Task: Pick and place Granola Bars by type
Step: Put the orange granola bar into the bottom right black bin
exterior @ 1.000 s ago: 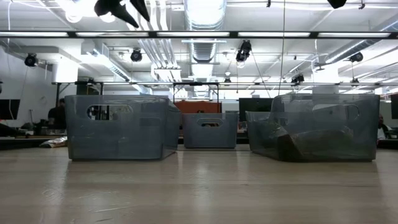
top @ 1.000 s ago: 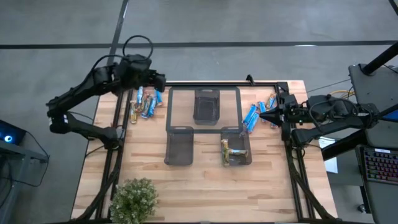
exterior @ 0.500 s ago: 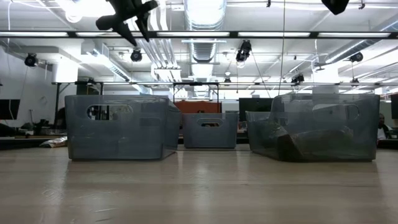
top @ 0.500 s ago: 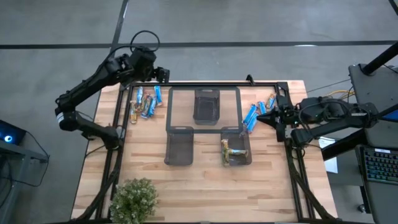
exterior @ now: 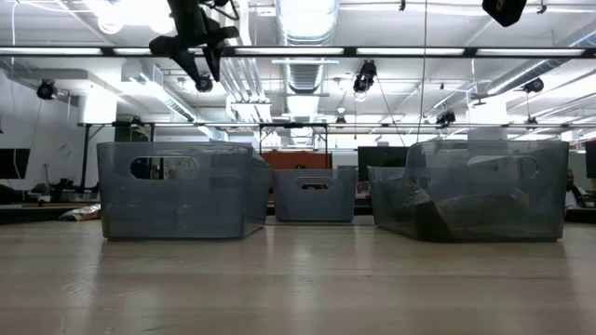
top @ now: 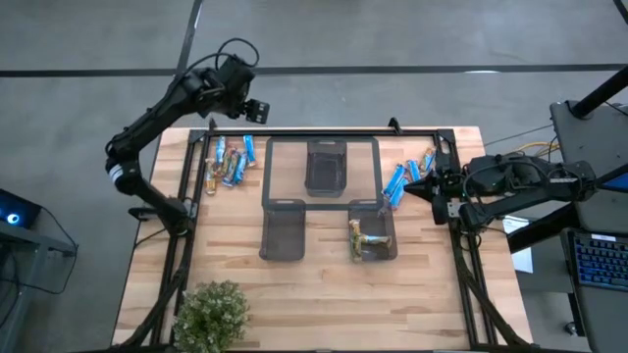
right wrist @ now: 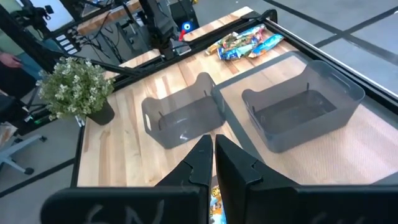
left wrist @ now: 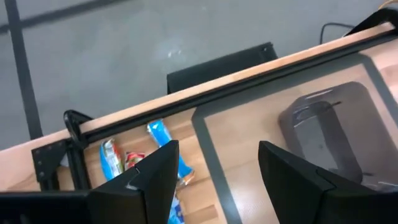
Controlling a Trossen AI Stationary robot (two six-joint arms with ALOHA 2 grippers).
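Observation:
Granola bars lie in two loose piles on the table. The left pile is mostly blue, and it also shows in the left wrist view. The right pile is mostly blue. A few brownish-gold bars lie in the near right bin. My left gripper hangs open, high over the table's far edge beyond the left pile, with nothing between its fingers. My right gripper is shut and empty, held level beside the right pile.
Three dark see-through bins stand mid-table: a far one, a near left one and the near right one. A black frame runs along the table's far edge and sides. A potted plant stands at the near left corner.
My left gripper has swung away from above the left pile toward the table's far edge and a little to the right, tipping as it went, and has stayed open. The bars and bins have not moved.

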